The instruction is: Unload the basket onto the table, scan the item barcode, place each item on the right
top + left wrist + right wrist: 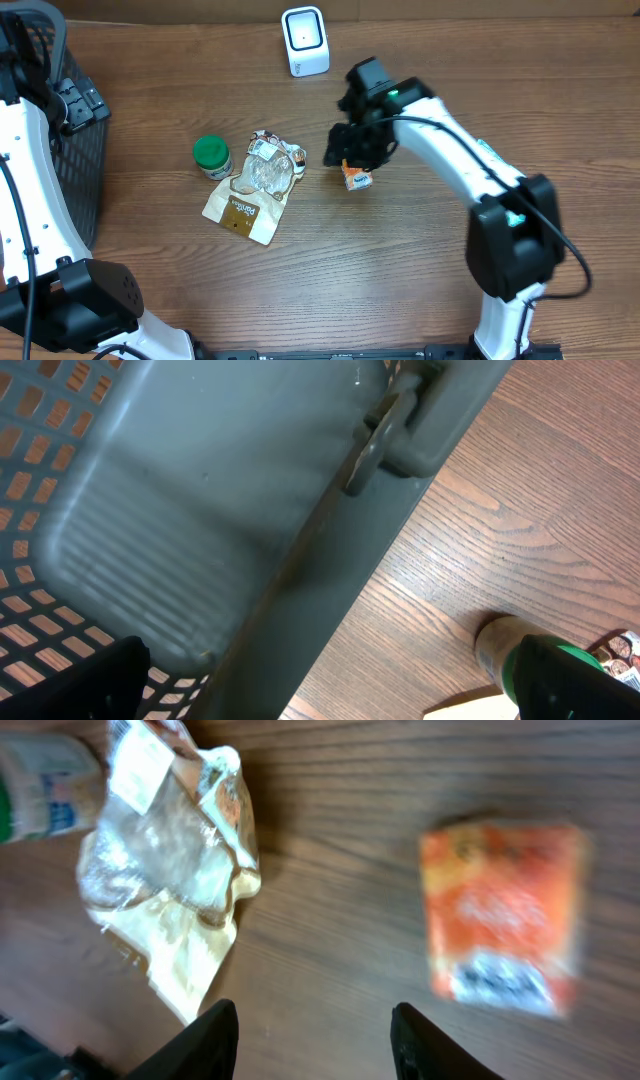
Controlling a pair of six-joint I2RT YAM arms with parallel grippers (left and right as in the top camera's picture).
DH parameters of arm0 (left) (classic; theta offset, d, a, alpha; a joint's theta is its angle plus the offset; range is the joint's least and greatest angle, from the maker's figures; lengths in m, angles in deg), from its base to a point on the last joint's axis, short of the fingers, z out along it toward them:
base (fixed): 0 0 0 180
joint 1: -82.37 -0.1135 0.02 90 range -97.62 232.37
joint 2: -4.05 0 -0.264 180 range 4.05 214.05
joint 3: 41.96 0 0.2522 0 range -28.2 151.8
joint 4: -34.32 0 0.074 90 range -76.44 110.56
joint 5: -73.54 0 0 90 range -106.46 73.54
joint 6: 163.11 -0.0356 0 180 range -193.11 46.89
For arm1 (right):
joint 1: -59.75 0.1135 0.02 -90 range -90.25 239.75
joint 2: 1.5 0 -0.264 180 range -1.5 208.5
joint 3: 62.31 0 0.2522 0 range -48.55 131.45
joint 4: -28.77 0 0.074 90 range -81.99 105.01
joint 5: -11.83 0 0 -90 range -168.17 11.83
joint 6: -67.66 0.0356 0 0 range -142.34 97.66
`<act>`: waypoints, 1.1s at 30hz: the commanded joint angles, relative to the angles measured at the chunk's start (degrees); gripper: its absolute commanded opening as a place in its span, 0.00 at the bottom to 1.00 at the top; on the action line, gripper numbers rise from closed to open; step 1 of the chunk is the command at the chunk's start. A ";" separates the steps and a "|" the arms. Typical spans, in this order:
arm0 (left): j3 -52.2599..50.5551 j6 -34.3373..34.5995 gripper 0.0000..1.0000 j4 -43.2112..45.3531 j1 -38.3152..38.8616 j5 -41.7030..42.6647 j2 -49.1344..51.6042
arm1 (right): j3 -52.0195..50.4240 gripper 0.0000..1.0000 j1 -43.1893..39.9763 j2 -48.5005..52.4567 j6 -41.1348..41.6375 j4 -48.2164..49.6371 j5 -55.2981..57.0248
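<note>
Right gripper (312, 1012): fingers (215, 1040) were spread with nothing between them; it hung low over the table (400, 290); the gap sat beside the packet, not over it
Orange packet (500, 915): lay flat on the wood, untouched, off to one side of the fingers in the wrist view; from overhead it showed just at the gripper's near edge; a pale and dark patch at one end may have been the barcode, too blurred to tell
Scanner (305, 40): white; stood at the far side of the table, well apart from the packet
Step in hand: by my judgement, picking up the packet; scan not yet done
Doing it well: shift sideways until the gap straddles the packet; come right down to the wood, since the packet looked thin; pinch by the edges, keeping the pads off the printed patch; only then lift and turn that patch toward the scanner
Neighbours: clear bag (262, 172) and green-lidded jar (211, 155) lay near, apart from the packet; no obstacle
Left gripper (330, 670): jaws wide, empty; over the rim of the basket (200, 560)
</note>
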 commanded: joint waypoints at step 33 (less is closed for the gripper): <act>-0.11 -0.87 1.00 0.00 0.04 -0.09 0.59 | -31.82 0.44 -11.21 -5.25 10.58 30.80 -7.76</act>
